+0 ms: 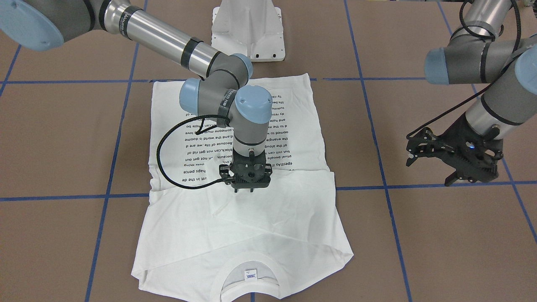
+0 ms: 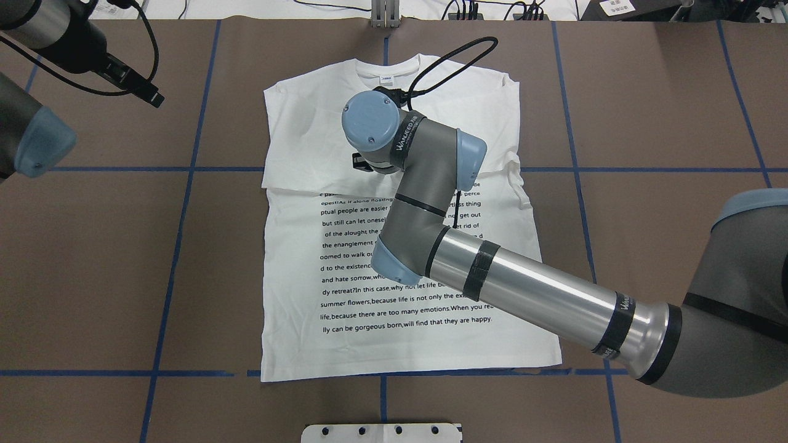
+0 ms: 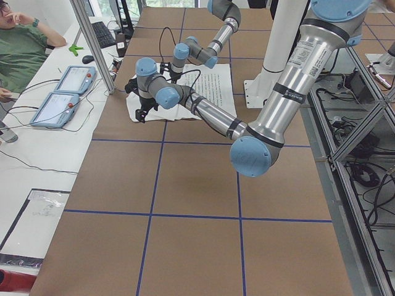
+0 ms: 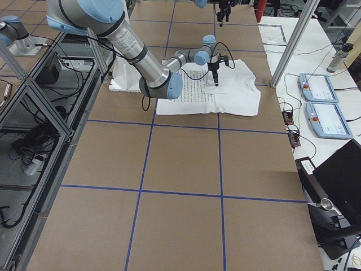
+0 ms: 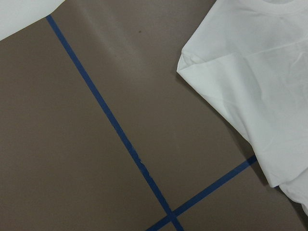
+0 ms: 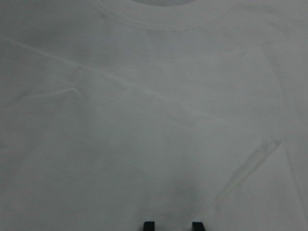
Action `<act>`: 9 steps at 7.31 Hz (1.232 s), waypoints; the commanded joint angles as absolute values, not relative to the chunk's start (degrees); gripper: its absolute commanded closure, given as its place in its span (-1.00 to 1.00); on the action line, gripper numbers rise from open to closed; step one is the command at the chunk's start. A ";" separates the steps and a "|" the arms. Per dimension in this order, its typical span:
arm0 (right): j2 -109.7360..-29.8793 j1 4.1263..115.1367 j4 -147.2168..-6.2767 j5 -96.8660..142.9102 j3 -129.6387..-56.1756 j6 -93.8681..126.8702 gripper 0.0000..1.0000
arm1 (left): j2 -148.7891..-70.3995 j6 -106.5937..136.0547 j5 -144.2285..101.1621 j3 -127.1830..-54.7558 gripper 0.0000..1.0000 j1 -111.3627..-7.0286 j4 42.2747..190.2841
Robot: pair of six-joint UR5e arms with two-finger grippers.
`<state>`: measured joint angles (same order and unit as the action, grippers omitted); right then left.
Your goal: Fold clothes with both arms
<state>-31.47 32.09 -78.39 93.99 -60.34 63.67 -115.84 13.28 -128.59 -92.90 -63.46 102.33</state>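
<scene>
While the right gripper (image 1: 244, 191) hangs narrow over the T-shirt (image 1: 285, 218), the left gripper (image 1: 428, 170) gapes wide

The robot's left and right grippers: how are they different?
The right gripper hangs over the T-shirt; the left gripper hangs beside it, over bare table. The right gripper points straight down; the left gripper is tilted. Both hold nothing.

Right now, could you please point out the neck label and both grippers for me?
neck label (image 1: 251, 274): exterior front-facing view, the middle of the small tag.
right gripper (image 1: 244, 191): exterior front-facing view, midway between its two fingertips.
left gripper (image 1: 428, 170): exterior front-facing view, midway between its spread fingertips.
</scene>
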 commanded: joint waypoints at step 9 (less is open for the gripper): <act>-35.77 36.65 -89.85 95.80 -71.64 59.05 1.00 | -115.93 13.98 -128.67 -93.43 -1.00 -63.37 102.13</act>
